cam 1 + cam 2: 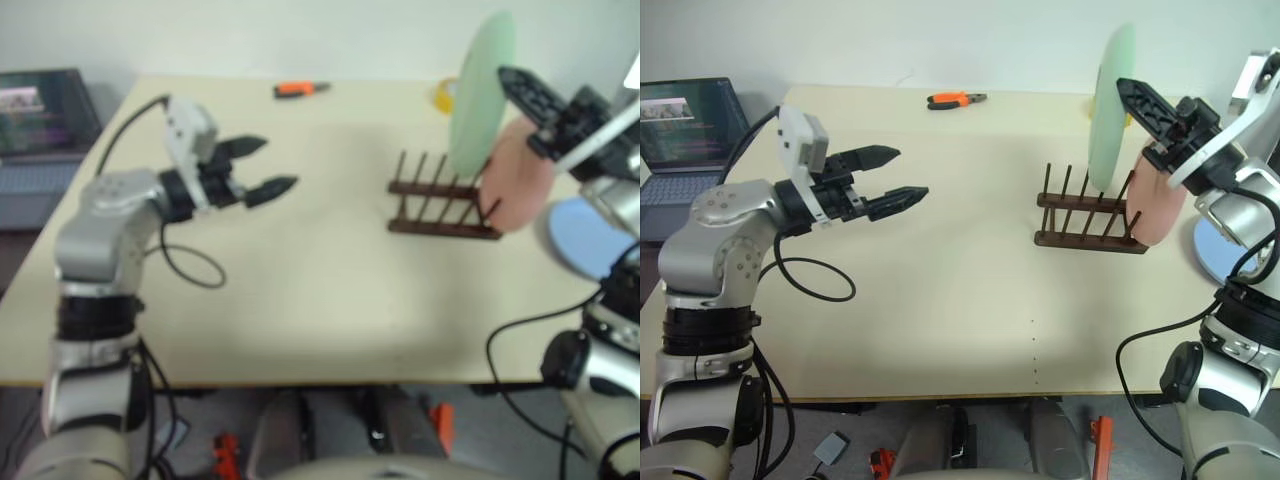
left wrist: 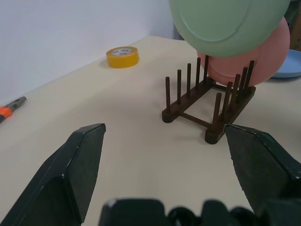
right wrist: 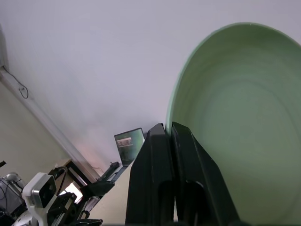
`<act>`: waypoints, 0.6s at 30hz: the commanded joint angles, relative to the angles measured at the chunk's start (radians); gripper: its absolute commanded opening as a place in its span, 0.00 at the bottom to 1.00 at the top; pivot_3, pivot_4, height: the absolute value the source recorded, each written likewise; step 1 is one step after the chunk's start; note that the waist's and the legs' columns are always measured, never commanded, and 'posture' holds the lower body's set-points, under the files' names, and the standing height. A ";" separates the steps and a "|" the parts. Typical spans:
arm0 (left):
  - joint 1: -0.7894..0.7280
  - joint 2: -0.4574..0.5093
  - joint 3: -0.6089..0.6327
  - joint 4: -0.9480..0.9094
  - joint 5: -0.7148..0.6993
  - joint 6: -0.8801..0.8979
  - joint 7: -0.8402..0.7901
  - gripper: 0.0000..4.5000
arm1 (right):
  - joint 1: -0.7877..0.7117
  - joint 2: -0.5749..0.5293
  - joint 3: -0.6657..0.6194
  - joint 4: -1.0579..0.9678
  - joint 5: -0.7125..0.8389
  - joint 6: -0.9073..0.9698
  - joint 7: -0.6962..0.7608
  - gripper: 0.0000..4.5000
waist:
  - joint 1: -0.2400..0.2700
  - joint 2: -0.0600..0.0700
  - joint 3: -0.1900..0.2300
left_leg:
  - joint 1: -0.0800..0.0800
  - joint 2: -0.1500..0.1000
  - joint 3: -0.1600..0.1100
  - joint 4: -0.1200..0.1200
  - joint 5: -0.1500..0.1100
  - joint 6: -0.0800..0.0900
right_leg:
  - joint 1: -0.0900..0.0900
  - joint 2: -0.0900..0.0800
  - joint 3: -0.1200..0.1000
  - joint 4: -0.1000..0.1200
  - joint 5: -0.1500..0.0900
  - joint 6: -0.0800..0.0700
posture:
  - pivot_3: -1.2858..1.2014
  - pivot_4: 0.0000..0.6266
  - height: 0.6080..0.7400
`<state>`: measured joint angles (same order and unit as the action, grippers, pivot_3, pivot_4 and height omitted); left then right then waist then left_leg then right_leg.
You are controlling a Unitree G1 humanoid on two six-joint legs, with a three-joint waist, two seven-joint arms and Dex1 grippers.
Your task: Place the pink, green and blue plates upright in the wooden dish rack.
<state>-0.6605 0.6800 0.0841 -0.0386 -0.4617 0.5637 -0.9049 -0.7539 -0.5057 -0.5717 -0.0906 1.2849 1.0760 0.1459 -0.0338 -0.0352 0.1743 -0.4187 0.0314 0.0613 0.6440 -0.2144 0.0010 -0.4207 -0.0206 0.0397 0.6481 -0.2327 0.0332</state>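
My right gripper (image 1: 1125, 90) is shut on the rim of the pale green plate (image 1: 1112, 110), holding it upright in the air above the right end of the dark wooden dish rack (image 1: 1085, 215). The pink plate (image 1: 1155, 205) stands on edge at the rack's right end, leaning on the pegs. To the right of the rack, the light blue plate (image 1: 585, 235) lies flat near the table's right edge. My left gripper (image 1: 912, 171) hovers open and empty over the left half of the table, pointing toward the rack.
A yellow tape roll (image 2: 122, 56) sits behind the rack near the far edge. Orange-handled pliers (image 1: 955, 99) lie at the far middle. A laptop (image 1: 685, 120) stands off the table's left side. A black cable (image 1: 815, 280) loops on the table by my left arm.
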 commanded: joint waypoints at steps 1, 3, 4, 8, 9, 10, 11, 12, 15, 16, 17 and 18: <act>-0.007 0.004 0.009 -0.039 -0.006 -0.005 0.004 0.98 | -0.001 -0.027 -0.038 -0.006 0.056 -0.036 -0.015 0.00 | 0.000 0.000 0.000 | 0.000 0.000 0.000 0.000 0.000 0.000 | 0.000 0.000 0.000 0.000 0.000 0.000 | 0.52 0.24 1.00; -0.007 0.006 0.009 -0.039 -0.007 -0.004 0.002 0.98 | -0.001 -0.036 -0.050 0.011 0.075 -0.045 -0.029 0.00 | 0.000 0.000 0.000 | 0.000 0.000 0.000 0.000 0.000 0.000 | 0.000 0.000 0.000 0.000 0.000 0.000 | 0.52 0.24 1.00; -0.007 0.008 0.009 -0.039 -0.007 -0.003 0.001 0.98 | 0.000 -0.039 -0.056 0.017 0.087 -0.049 -0.036 0.00 | 0.001 0.000 0.000 | 0.000 0.000 0.000 0.000 0.000 0.000 | 0.000 0.000 0.000 0.000 0.000 0.000 | 0.52 0.24 1.00; -0.011 0.011 0.010 -0.033 -0.005 -0.002 -0.001 0.98 | 0.027 -0.055 -0.060 0.017 0.131 -0.046 -0.040 0.00 | 0.001 0.000 0.000 | 0.000 0.000 0.000 0.000 0.000 0.000 | 0.000 0.000 0.000 -0.001 0.000 0.000 | 0.52 0.24 1.00; -0.012 0.010 0.009 -0.032 -0.005 -0.002 -0.001 0.98 | 0.033 -0.058 -0.058 0.016 0.139 -0.047 -0.039 0.00 | 0.001 0.000 0.000 | 0.000 0.000 0.000 0.000 0.000 0.000 | 0.000 0.000 0.000 -0.001 0.000 0.000 | 0.52 0.24 1.00; -0.014 0.010 0.007 -0.032 -0.004 -0.001 0.000 0.98 | 0.037 -0.061 -0.056 0.019 0.146 -0.049 -0.041 0.00 | 0.001 0.000 0.000 | 0.000 0.000 0.000 0.000 0.000 0.000 | 0.000 0.000 0.000 -0.001 0.000 0.000 | 0.52 0.24 1.00; -0.015 0.010 0.005 -0.030 -0.002 -0.001 0.000 0.98 | 0.037 -0.062 -0.056 0.023 0.156 -0.054 -0.045 0.00 | 0.000 0.000 0.000 | 0.000 0.000 0.000 0.000 0.000 0.000 | 0.000 0.000 0.000 -0.001 0.000 0.000 | 0.52 0.24 1.00; -0.015 0.009 0.004 -0.030 -0.001 -0.001 0.000 0.98 | 0.038 -0.064 -0.058 0.031 0.171 -0.054 -0.048 0.00 | 0.000 0.000 0.000 | 0.000 0.000 0.000 0.000 0.000 0.000 | 0.000 0.000 0.000 -0.001 0.000 0.000 | 0.52 0.24 1.00; -0.019 0.009 0.005 -0.031 -0.003 0.001 0.000 0.98 | 0.050 -0.075 -0.055 0.040 0.192 -0.050 -0.044 0.00 | 0.001 0.000 0.000 | 0.000 0.000 0.000 0.000 0.000 0.000 | 0.000 0.000 0.000 -0.001 0.000 0.001 | 0.52 0.24 1.00; -0.019 0.010 0.005 -0.032 -0.004 0.002 0.000 0.98 | 0.057 -0.078 -0.052 0.040 0.197 -0.048 -0.042 0.00 | 0.001 0.000 0.000 | 0.000 0.000 0.000 0.000 0.000 0.000 | 0.000 0.000 0.000 -0.001 0.000 0.001 | 0.52 0.24 1.00; -0.019 0.010 0.005 -0.033 -0.004 0.003 0.001 0.98 | 0.063 -0.081 -0.050 0.041 0.202 -0.049 -0.039 0.00 | 0.002 0.000 0.000 | 0.000 0.000 0.000 0.000 0.000 0.000 | 0.000 0.000 0.000 -0.001 0.000 0.001 | 0.52 0.24 1.00; -0.019 0.011 0.006 -0.033 -0.004 0.003 0.001 0.98 | 0.067 -0.083 -0.047 0.043 0.205 -0.051 -0.039 0.00 | 0.002 0.000 0.000 | 0.000 0.000 0.000 0.000 0.000 0.000 | 0.000 0.000 0.000 -0.001 0.000 0.001 | 0.52 0.24 1.00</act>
<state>-0.6608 0.6807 0.0789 -0.0410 -0.4608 0.5680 -0.9054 -0.6812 -0.5701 -0.6057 -0.0346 1.4562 1.0451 0.0982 -0.0322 -0.0352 0.1743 -0.4192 0.0314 0.0611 0.6437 -0.2145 0.0011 -0.4205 -0.0204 0.0400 0.6466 -0.2329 0.0341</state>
